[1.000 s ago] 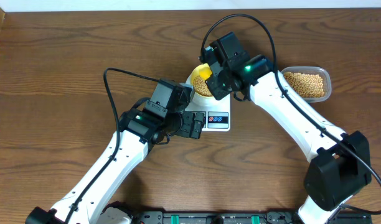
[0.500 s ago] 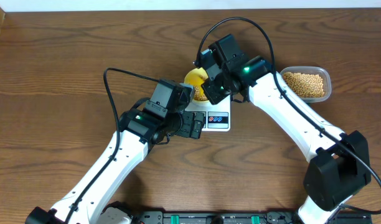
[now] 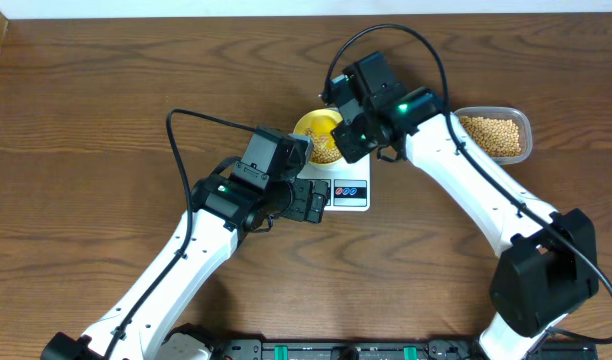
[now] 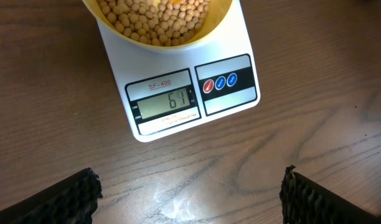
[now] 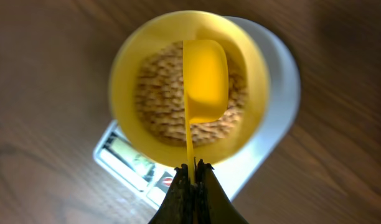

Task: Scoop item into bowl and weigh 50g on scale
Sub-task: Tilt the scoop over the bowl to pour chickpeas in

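Right pincer [image 5: 192, 171]: clamped on scoop [image 5: 205, 81] handle, over bowl [image 5: 119, 81], frame centre. Left pincer [image 4: 190, 193]: wide, empty. Scale [image 4: 193, 87] shows 67; weighing overshoots, so beans [image 4: 153, 18] likely need removing.

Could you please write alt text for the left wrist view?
A white scale on a wooden table reads 67, with a yellow bowl of beans on it. The left gripper's fingertips sit wide apart at the bottom corners.

Bowl [image 5: 123, 81]: pale yellow. Beans [image 4: 153, 18]: tan-beige, plain. Scoop [image 5: 205, 78]: bright yellow. Scale [image 4: 192, 93]: white, black-edged panels; grey-green display [image 4: 165, 102], dark digits; buttons [image 4: 220, 82] one red, two blue. Table [image 4: 315, 155]: dark brown, streaked wood grain. Tub [image 3: 529, 135]: clear.
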Controlling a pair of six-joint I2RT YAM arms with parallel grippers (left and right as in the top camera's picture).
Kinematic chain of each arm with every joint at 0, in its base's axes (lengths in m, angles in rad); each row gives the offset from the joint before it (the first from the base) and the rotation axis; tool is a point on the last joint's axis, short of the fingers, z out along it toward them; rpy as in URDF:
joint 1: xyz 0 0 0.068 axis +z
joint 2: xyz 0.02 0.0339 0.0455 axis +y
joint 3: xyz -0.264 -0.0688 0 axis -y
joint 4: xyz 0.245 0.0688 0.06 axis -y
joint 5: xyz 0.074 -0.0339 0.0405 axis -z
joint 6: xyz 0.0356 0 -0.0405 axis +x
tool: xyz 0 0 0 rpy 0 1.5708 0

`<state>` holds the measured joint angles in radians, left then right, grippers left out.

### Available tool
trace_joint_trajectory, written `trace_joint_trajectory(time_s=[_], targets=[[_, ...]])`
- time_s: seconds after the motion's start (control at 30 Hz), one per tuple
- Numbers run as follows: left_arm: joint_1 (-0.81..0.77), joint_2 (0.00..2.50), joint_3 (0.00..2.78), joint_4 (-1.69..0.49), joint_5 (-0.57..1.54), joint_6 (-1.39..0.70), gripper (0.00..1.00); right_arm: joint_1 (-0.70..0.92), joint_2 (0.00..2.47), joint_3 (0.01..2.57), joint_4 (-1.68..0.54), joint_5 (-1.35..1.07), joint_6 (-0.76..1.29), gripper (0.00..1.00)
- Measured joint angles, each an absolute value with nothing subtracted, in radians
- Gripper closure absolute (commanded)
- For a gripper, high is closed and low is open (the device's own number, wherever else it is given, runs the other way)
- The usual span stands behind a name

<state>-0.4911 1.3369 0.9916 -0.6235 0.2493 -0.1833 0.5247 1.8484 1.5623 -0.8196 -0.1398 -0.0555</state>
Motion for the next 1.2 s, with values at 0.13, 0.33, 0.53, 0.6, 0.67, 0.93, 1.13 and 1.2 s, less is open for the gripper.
trace_joint_trajectory(time_s=[0.13, 0.33, 0.53, 0.6, 0.67, 0.93, 1.13, 1.2], targets=[[-0.491, 1.337, 0.992, -0.624, 0.249, -0.183, 0.06, 0.511, 1.848, 1.562, -0.82, -0.122, -0.056, 0.99], [-0.491, 1.337, 0.992, -0.624, 0.249, -0.183, 0.06, 0.509, 1.848, 1.562, -0.82, -0.085, -0.056, 0.99], [-0.491, 1.337, 0.992, -0.624, 0.249, -0.183, 0.06, 0.507, 1.848, 1.562, -0.82, -0.069, -0.056, 0.99], [-0.491, 1.337, 0.992, -0.624, 0.249, -0.183, 0.06, 0.507, 1.848, 1.562, -0.82, -0.07, -0.056, 0.99], [-0.491, 1.337, 0.992, -0.624, 0.249, -0.183, 0.05, 0.507, 1.848, 1.562, -0.82, -0.07, -0.056, 0.99], [-0.491, 1.337, 0.992, -0.624, 0.249, -0.183, 0.05, 0.504, 1.848, 1.562, -0.822, -0.17, -0.055, 0.99], [-0.491, 1.337, 0.992, -0.624, 0.249, -0.183, 0.06, 0.491, 1.848, 1.562, -0.822, -0.226, -0.034, 0.99], [-0.491, 1.337, 0.992, -0.624, 0.249, -0.183, 0.06, 0.481, 1.848, 1.562, -0.822, -0.245, -0.03, 0.99]])
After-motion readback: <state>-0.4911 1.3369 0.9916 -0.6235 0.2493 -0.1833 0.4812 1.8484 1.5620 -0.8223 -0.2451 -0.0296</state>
